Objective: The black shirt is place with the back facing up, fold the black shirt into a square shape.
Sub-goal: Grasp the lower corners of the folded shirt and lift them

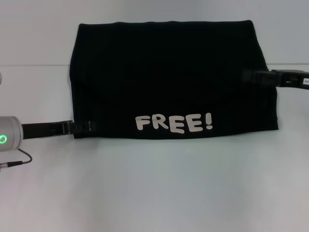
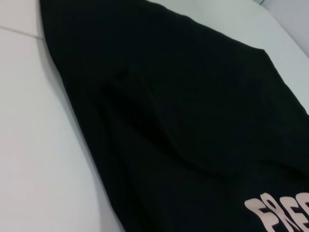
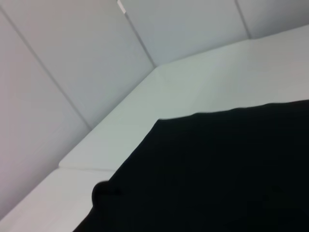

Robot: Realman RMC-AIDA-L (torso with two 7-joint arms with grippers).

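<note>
The black shirt lies folded into a wide rectangle on the white table. Its off-white "FREE!" lettering faces up along the near edge. My left gripper reaches in from the left and lies at the shirt's near left corner, touching the fabric. My right gripper reaches in from the right and overlaps the shirt's right edge at about mid-height. The left wrist view shows the shirt with a soft crease and part of the lettering. The right wrist view shows the shirt close up.
The left arm's grey wrist with a green light and a thin cable sit at the left edge. White walls close off the table at the back. Bare tabletop lies in front of the shirt.
</note>
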